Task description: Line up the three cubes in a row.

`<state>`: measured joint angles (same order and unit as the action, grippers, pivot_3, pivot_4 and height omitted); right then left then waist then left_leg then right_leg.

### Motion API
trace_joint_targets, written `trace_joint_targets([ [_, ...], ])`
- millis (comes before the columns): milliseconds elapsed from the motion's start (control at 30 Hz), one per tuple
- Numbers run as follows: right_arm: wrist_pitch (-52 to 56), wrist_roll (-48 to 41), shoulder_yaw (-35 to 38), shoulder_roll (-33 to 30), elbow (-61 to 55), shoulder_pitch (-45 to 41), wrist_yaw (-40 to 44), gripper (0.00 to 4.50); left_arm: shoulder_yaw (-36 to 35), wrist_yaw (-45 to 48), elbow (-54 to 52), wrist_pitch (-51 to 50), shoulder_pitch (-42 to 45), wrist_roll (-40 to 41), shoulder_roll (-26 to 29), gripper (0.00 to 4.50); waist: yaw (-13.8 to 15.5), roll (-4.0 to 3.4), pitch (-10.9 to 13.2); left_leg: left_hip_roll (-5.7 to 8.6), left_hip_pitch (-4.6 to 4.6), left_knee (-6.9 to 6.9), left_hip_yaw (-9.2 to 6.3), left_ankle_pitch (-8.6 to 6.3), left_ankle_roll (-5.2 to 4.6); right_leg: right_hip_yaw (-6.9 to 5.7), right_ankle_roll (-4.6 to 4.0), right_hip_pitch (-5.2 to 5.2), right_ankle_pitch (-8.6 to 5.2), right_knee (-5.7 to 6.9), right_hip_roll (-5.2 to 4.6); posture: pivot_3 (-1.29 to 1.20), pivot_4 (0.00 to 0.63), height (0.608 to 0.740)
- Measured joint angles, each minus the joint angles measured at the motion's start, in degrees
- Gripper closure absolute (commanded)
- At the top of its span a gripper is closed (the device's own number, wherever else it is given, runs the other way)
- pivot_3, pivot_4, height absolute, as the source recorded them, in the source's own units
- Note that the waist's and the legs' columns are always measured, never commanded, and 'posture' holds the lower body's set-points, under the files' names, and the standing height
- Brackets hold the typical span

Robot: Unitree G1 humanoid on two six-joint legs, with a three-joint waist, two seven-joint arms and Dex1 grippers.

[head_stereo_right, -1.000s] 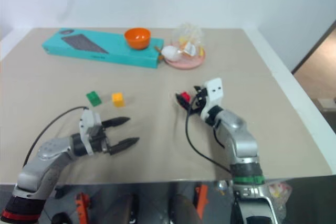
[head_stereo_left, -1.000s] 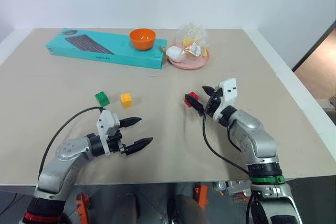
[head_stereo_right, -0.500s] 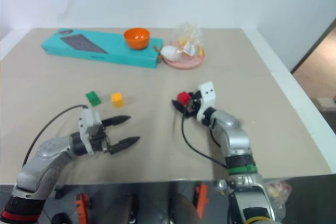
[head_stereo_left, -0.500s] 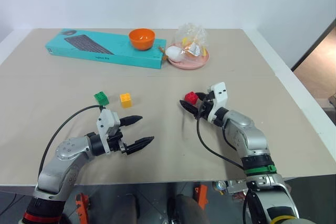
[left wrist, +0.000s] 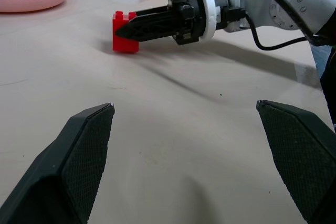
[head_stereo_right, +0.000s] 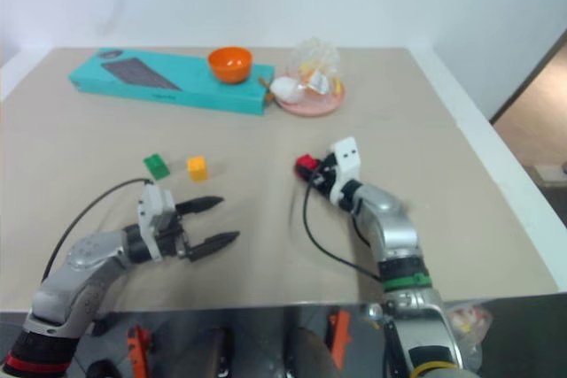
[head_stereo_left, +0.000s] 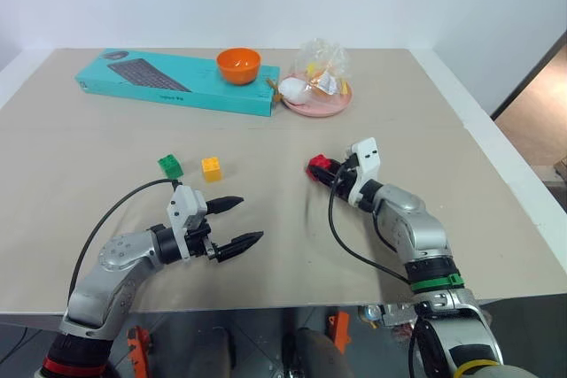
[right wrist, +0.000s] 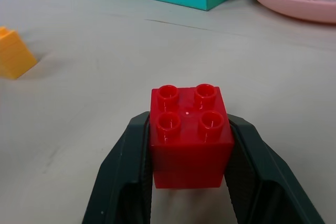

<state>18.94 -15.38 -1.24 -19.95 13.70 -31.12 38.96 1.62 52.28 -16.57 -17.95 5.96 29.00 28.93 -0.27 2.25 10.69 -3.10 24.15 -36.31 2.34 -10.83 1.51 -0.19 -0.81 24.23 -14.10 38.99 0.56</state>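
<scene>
The light on my table (head_stereo_left: 106, 174) is bright, even and soft, so my arms throw only faint, short shadows on the beige top. In my left wrist view the red cube (left wrist: 125, 31) casts a thin dark streak across the surface, and my own near fingers (left wrist: 79, 156) loom large and slightly soft. My right eye view looks paler and hazier than the left, and in my right wrist view the red cube is crisp while the pink plate (right wrist: 294, 1) behind it blurs.
</scene>
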Motion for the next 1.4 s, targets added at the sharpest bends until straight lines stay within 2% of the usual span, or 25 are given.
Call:
trace_joint_targets([
  [167,3.8,-1.3,-5.2,-7.4,-12.0,4.0,10.7,3.24,0.0,1.1,0.0,0.0,0.1,0.3,1.2,0.0,0.0,0.0,0.0,-0.04,-0.02,-0.01,-0.01,0.0,0.0,0.03,0.0,0.02,0.0,0.0,0.02,0.0,0.15,0.74],
  [300,7.0,-3.9,-10.0,-10.5,-19.4,5.5,18.8,3.24,0.1,2.1,-0.1,-0.3,0.3,0.9,1.2,0.0,-0.1,0.0,0.0,-0.08,-0.06,-0.04,-0.02,0.0,0.0,0.04,-0.07,0.02,0.06,0.01,0.09,0.0,0.15,0.74],
  [400,7.7,-4.8,-12.0,-11.0,-20.7,5.4,22.6,3.24,0.2,2.8,-0.5,-1.2,0.2,1.5,1.4,0.0,-0.2,0.01,0.0,-0.12,-0.07,-0.07,-0.02,0.0,0.0,0.01,-0.1,0.01,0.09,0.01,0.15,0.0,0.15,0.74],
  [667,4.1,-3.4,-12.7,-11.1,-14.0,1.1,27.9,3.24,0.2,5.5,-2.1,-1.1,-0.6,2.6,3.5,0.0,-0.8,0.01,0.0,-0.11,-0.06,-0.1,0.0,0.0,0.0,0.03,-0.13,0.0,0.1,0.01,0.21,0.0,0.15,0.74],
  [1033,-4.2,0.1,-13.9,-11.4,-4.6,-0.5,34.6,3.24,0.2,6.7,-2.6,0.1,-2.3,2.4,5.1,0.0,-0.9,0.01,0.0,-0.1,-0.05,-0.11,0.01,0.0,0.0,0.05,-0.13,0.01,0.1,0.01,0.19,0.0,0.15,0.74],
  [1400,-9.2,1.2,-13.6,-9.7,1.3,-3.3,34.6,3.24,0.1,5.0,-3.5,0.0,-3.0,2.5,5.4,0.0,-0.9,0.01,0.0,-0.19,-0.07,-0.12,0.01,0.01,0.01,0.05,-0.2,0.01,0.15,0.02,0.18,0.0,0.15,0.74],
])
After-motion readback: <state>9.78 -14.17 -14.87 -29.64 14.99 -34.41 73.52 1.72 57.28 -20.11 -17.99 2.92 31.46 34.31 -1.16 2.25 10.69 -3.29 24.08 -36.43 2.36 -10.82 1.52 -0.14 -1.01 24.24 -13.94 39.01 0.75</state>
